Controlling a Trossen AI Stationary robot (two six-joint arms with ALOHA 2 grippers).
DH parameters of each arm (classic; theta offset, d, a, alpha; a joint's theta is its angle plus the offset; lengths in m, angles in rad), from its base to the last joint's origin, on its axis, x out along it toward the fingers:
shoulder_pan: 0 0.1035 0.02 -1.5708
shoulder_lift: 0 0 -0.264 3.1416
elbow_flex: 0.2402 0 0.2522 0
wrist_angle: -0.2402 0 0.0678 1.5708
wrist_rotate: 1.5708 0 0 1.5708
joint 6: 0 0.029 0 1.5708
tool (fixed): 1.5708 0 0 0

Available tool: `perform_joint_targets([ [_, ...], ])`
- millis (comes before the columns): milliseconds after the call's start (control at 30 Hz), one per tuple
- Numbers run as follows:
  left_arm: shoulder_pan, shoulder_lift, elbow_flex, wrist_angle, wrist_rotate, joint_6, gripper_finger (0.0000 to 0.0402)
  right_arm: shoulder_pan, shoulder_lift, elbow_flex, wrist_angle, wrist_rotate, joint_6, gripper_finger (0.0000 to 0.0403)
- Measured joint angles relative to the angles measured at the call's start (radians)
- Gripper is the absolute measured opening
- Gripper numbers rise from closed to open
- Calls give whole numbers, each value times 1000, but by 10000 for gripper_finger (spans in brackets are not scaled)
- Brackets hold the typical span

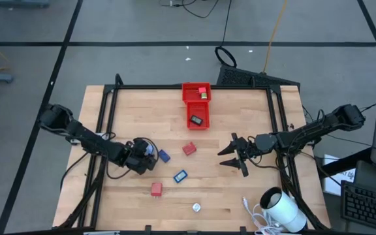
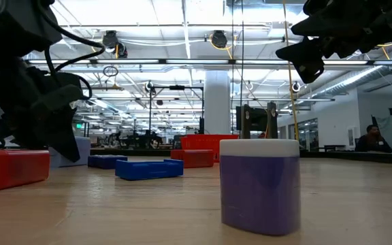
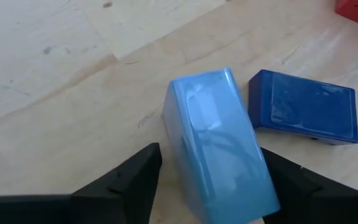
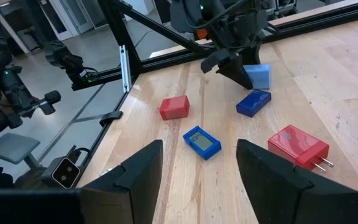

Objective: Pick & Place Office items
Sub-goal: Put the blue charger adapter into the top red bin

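Observation:
My left gripper (image 1: 145, 155) reaches slanting down at a light-blue piece (image 3: 213, 143) lying on the table left of centre, one finger on either long side of it. A dark-blue piece (image 3: 306, 109) lies just beside it. Other office items lie loose on the wood: a blue piece with a small window (image 4: 202, 141), two red pieces (image 1: 188, 149) (image 1: 156, 189) and a whitish piece (image 1: 196, 207). My right gripper (image 1: 235, 155) hangs open above the table's right half with nothing between its fingers. My left gripper has its fingers (image 3: 143, 171) close against the two long sides of the light-blue piece (image 3: 179, 155), coming slanting from above. The piece rests on the table. Whether the fingers touch it, I cannot tell.
A red two-compartment tray (image 1: 196, 104) stands at the far middle with small things in it. A big white cylinder with a cable (image 1: 284, 210) lies at the near right corner. A black frame (image 1: 175, 87) runs along the table's far and side edges.

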Motion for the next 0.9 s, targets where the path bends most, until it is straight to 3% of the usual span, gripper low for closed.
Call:
perform_joint_targets([
  [433,0,0,-1,-6,-15,35,125,0,0,0,-8,0,0,196],
  [567,0,1,-1,0,-26,55,123,0,0,0,-9,0,0,196],
  [767,0,2,-2,0,-30,92,154,0,0,0,-9,0,0,196],
  [900,0,2,-2,0,-37,114,135,0,0,0,-9,0,0,196],
])
